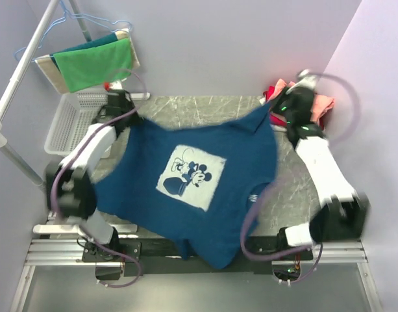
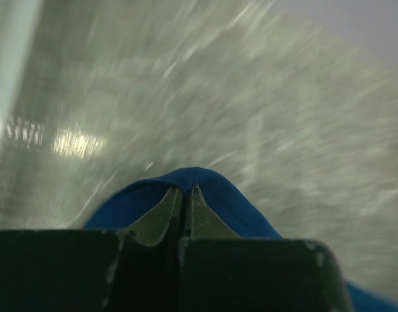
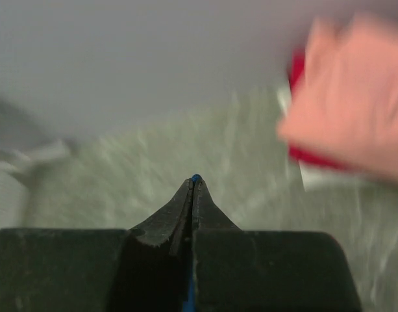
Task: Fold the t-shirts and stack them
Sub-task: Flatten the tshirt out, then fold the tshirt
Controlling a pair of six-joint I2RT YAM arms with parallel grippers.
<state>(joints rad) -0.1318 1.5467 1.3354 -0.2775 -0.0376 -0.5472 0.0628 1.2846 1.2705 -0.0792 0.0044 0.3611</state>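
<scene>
Navy t-shirt is held spread over bench, print up, lower part trailing past 6 o'clock edge. Left end effector clenched on its edge at 10 o'clock, right end effector clenched on it at 2 o'clock. Salmon-pink t-shirt and red t-shirt lie folded together at 2 o'clock corner. My judgement: two done, navy one not yet folded or stacked.

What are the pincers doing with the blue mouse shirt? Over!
Left pincer shut on navy t-shirt. Right pincer shut on it too. Shirt spread between them over table. Pink tee close behind right pincer.
</scene>
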